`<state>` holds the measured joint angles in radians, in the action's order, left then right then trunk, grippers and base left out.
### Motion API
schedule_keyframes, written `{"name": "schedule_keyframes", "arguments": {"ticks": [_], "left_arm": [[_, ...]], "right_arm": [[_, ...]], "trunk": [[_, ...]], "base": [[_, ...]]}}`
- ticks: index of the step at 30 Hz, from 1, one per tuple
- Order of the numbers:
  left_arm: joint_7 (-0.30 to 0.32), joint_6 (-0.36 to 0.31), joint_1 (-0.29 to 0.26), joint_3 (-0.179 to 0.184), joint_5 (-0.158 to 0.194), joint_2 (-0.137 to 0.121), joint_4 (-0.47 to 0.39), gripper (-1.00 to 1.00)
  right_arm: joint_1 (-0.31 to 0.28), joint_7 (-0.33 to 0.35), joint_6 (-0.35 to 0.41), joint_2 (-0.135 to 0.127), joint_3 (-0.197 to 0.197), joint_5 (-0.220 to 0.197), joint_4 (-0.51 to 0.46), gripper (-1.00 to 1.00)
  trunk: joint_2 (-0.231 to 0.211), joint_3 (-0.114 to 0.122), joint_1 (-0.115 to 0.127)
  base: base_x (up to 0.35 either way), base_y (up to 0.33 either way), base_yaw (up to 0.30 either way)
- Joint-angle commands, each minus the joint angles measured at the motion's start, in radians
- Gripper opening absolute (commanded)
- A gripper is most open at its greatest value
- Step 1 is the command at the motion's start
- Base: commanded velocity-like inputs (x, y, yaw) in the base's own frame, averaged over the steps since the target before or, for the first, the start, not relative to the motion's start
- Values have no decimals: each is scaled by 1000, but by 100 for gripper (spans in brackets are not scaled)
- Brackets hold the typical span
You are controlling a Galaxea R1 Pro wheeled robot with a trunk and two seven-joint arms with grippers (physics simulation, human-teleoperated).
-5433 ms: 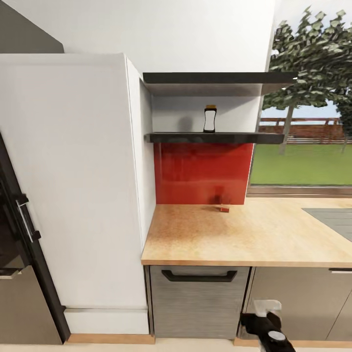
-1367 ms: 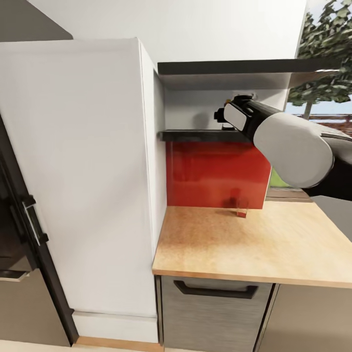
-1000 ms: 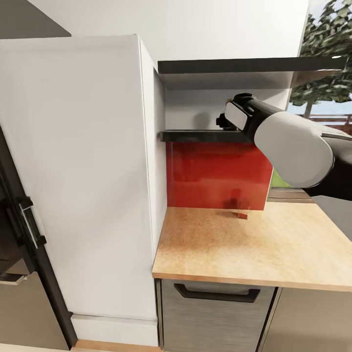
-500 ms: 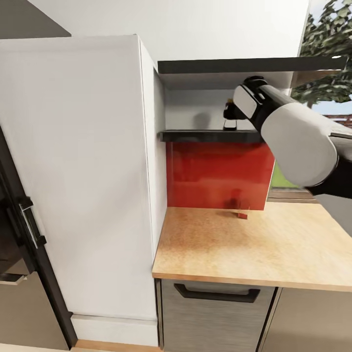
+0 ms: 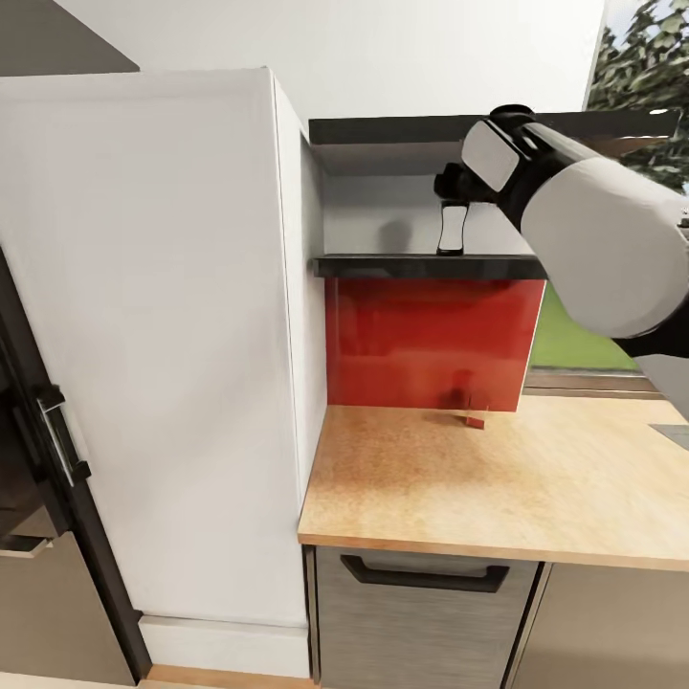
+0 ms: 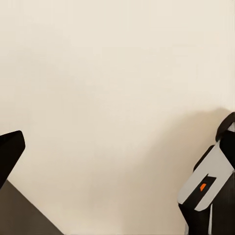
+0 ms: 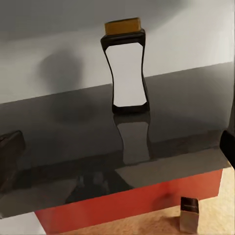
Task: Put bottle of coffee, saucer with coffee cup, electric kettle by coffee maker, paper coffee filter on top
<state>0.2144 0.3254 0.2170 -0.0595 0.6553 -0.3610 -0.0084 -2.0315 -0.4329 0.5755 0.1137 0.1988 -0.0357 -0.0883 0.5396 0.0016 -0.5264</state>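
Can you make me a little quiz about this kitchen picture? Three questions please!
1. True or false: the bottle of coffee stands upright on the dark shelf.
2. What colour is the wall panel under the shelf? A) green B) red C) blue
3. Fill in: the right claw is up by the bottle, and its fingers are ____ (open or shut).

Key: 1 true. 2 B. 3 open; the claw has not gripped the bottle.
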Motion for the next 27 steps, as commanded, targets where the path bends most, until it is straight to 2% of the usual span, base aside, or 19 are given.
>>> {"name": "schedule_keyframes", "arguments": {"ticks": [1,4,7,11,20,21,23,24,27], "left_arm": [[7,0,1,-6,3,1,-1,100],[6,0,1,-5,3,3,-1,100],[5,0,1,-4,2,3,-1,100],[4,0,1,-4,3,4,-1,100],[3,0,1,-3,2,5,-1,100],[3,0,1,-3,2,6,-1,100],[3,0,1,-3,1,7,-1,100],[3,0,1,-3,1,8,-1,100],[3,0,1,-3,1,9,-1,100]], "right_arm": [[0,-6,-23,1,4,-4,9,100],[0,-6,-152,1,4,-4,77,100],[1,-6,-219,3,3,-1,109,100],[3,-6,-247,3,2,4,119,100],[13,6,-252,4,0,12,122,100],[14,11,-251,4,-1,22,122,100],[14,33,-245,5,-4,85,122,100],[14,49,-243,6,-5,168,122,100],[14,58,-241,7,-5,228,123,100]], "trunk": [[0,0,0],[0,0,0],[0,0,0],[0,0,0],[0,0,0],[0,0,0],[0,0,0],[0,0,0],[0,0,0]], "base": [[0,0,0],[0,0,0],[0,0,0],[0,0,0],[0,0,0],[0,0,0],[0,0,0],[0,0,0],[0,0,0]]}}
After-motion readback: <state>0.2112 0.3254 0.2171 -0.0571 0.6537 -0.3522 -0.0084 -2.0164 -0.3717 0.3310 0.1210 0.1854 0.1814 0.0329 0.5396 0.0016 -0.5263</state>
